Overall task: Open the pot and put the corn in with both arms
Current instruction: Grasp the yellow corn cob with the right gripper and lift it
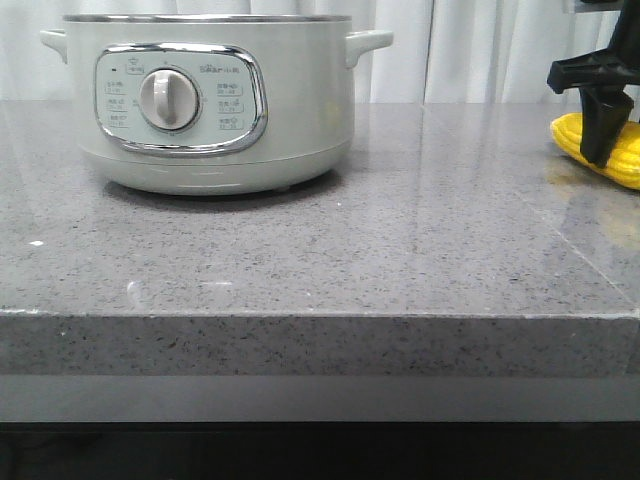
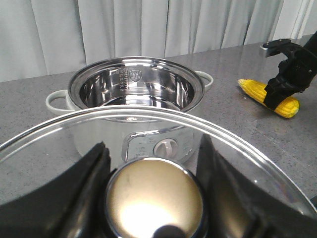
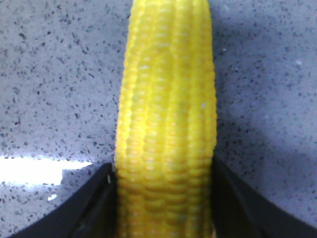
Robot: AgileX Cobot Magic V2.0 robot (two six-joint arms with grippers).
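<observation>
Pale curtains hang behind a grey speckled stone counter (image 1: 330,260). Front view: the pot (image 1: 205,105) stands at about ten o'clock on the counter, its chrome-framed panel facing the camera, a round dial (image 1: 168,98) in the middle and small printed labels either side, too small to read; a faint brand line sits above the dial, illegible. At three o'clock the right gripper (image 1: 603,120) reaches down with one black finger in front of the corn (image 1: 628,152), which lies on the counter, well apart from the pot.

Left wrist view: the left gripper (image 2: 153,191) is clenched on the brassy round knob (image 2: 154,198) of a glass lid (image 2: 237,144), fingers (image 2: 84,173) pressed at both sides. Beyond the lid the pot (image 2: 136,91) stands open, its steel inner bowl bearing a stamped crest and fill marks, unreadable. The corn (image 2: 285,104) lies at two o'clock under the right gripper (image 2: 277,91).

Right wrist view: the corn (image 3: 166,129) fills the middle, lying on the counter (image 3: 54,89), with the right gripper (image 3: 166,203) straddling its near end, black fingers (image 3: 94,198) against both flanks; whether they squeeze it firmly I cannot tell.
</observation>
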